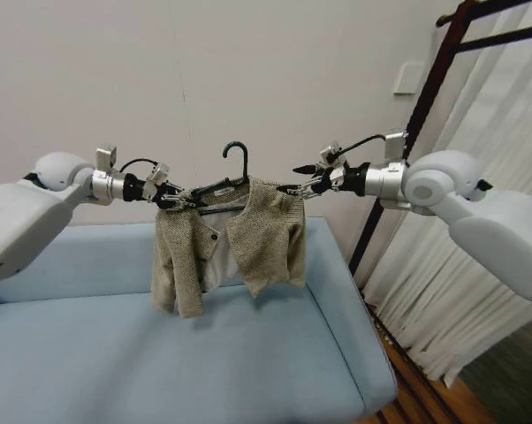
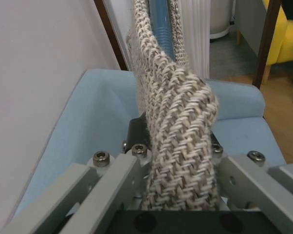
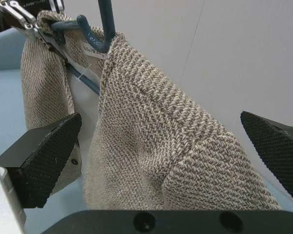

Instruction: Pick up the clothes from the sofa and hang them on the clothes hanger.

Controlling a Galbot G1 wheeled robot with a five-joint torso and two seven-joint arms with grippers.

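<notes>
In the head view, your cardigan (image 1: 239, 243) hangs mid-frame on its hanger (image 1: 220, 186), shoulders level between the left gripper (image 1: 173, 199) and right gripper (image 1: 303, 188). The rack (image 1: 429, 88) stands upper right, beyond the right one. In the left wrist view, the jaws are clenched on the knit. In the right wrist view, the jaws are released, with the shoulder between them.

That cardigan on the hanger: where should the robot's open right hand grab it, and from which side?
Probably the free shoulder of the cardigan, where the hanger stiffens the knit, coming level from the robot's right. The right hand hangs open beside it; the left hand pinches the other shoulder.
</notes>
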